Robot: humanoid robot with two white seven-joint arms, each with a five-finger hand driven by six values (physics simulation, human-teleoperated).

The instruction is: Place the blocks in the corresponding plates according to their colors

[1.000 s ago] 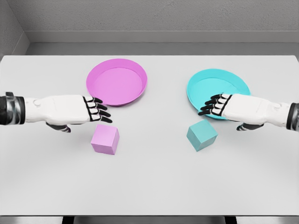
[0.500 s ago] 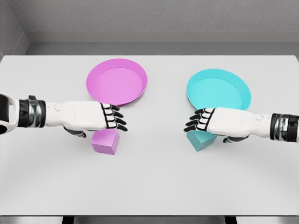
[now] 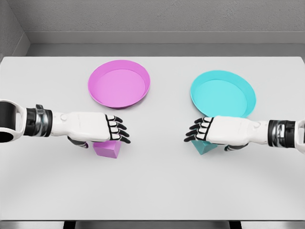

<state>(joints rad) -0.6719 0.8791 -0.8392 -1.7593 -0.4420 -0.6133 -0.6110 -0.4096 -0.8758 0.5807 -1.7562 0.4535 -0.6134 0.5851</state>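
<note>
Left hand (image 3: pixel 93 128) sits right over the pink block (image 3: pixel 106 149), fingers (image 3: pixel 117 131) loosely spread; can't tell if it's actually gripping yet. The block's on the white surface (image 3: pixel 152 191), with the pink plate (image 3: pixel 119 83) behind it. Same deal on the right: teal plate (image 3: pixel 223 94), right hand (image 3: pixel 220 130) with relaxed fingers covering the teal block (image 3: pixel 205 147).

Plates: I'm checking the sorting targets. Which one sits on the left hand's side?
The pink plate, behind the left hand and pink block; the cyan plate is on the right.
</note>
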